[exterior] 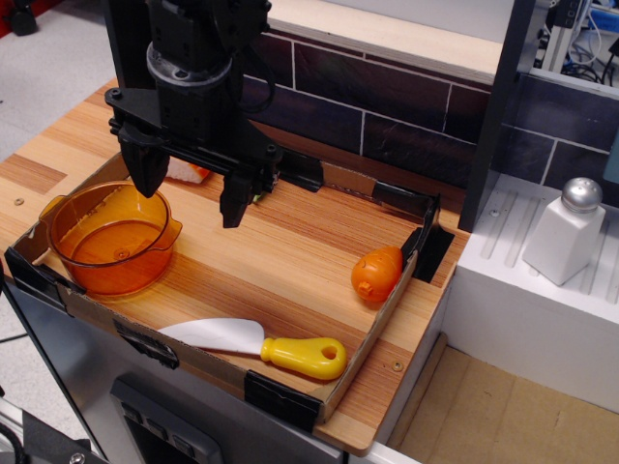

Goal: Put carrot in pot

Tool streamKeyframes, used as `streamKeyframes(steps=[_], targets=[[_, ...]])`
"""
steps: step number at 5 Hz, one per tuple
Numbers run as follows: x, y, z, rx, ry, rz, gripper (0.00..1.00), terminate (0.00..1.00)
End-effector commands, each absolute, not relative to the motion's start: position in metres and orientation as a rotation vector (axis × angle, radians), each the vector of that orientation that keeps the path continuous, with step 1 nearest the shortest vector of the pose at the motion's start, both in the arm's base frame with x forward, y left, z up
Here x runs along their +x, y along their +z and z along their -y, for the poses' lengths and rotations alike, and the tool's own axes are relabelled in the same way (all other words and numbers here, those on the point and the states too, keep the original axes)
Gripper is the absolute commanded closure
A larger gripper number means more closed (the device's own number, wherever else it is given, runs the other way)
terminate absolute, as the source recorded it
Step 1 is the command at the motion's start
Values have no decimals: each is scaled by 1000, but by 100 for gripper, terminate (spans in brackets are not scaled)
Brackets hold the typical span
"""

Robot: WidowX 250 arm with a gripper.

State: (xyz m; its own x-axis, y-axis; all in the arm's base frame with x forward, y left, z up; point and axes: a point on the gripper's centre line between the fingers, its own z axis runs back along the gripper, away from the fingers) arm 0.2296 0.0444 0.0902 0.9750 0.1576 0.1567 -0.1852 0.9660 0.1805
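The carrot (376,274) is a stubby orange toy lying at the right side of the wooden tray, against its cardboard rim. The pot (112,238) is a round translucent orange pot with two small handles, standing empty at the left of the tray. My black gripper (190,189) hangs open and empty over the back left of the tray, just right of and above the pot, its two fingers spread wide. It is far to the left of the carrot.
A toy knife (259,345) with a white blade and yellow handle lies at the tray's front edge. An orange-and-white sushi piece (190,173) peeks out behind the gripper. A dark tiled wall (387,106) rises behind. A white shaker (566,232) stands on the right counter.
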Motion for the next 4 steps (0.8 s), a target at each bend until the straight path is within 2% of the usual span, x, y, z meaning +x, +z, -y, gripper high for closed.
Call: streamKeyframes(steps=[1,2,4], targets=[[230,90,-44,196,174,142,0,0],[250,67,-19,160,194,153,0,0],[281,55,22,34,184,170,0,0]])
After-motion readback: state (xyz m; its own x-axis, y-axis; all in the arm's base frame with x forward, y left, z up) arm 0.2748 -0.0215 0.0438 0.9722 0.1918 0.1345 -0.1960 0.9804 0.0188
